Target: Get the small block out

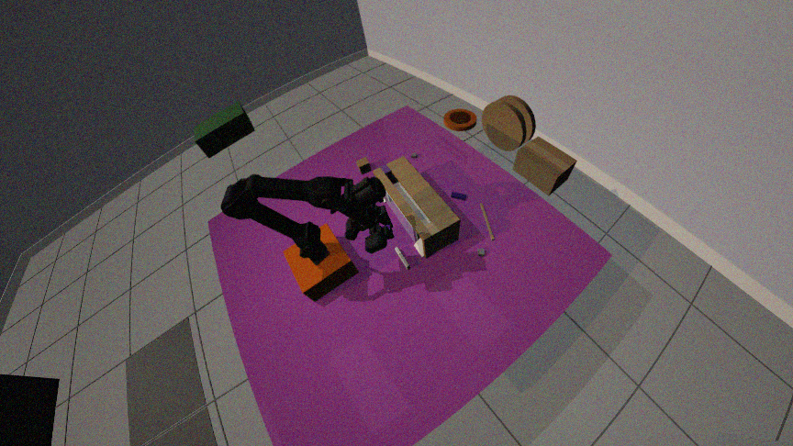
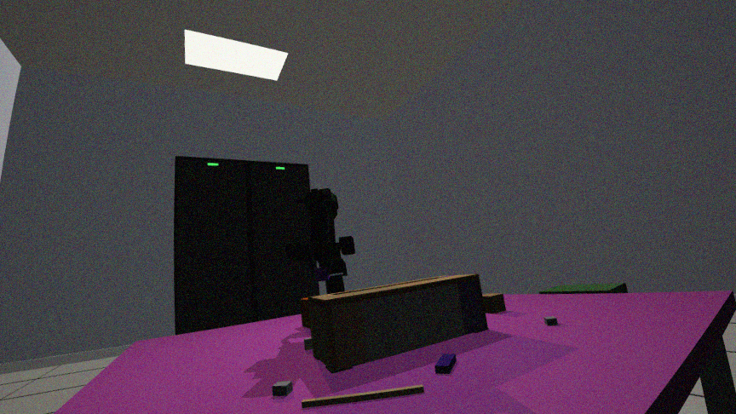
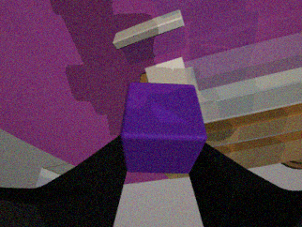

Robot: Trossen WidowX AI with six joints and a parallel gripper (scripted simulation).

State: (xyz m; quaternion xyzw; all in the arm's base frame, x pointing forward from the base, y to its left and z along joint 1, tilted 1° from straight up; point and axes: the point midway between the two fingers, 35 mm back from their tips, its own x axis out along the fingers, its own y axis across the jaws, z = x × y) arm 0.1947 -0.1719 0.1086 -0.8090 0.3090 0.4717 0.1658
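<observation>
Brown box [image 2: 396,321]: long, centre of the magenta surface [image 2: 591,360], back wall toward camera. Dark arm [image 2: 326,242]: upright behind the box at 11 o'clock. Loose items: purple block [image 2: 445,363] and thin stick [image 2: 362,396] at 6 o'clock; grey cube [image 2: 282,388] at 7 o'clock; grey cube [image 2: 550,320] at 3 o'clock.
</observation>
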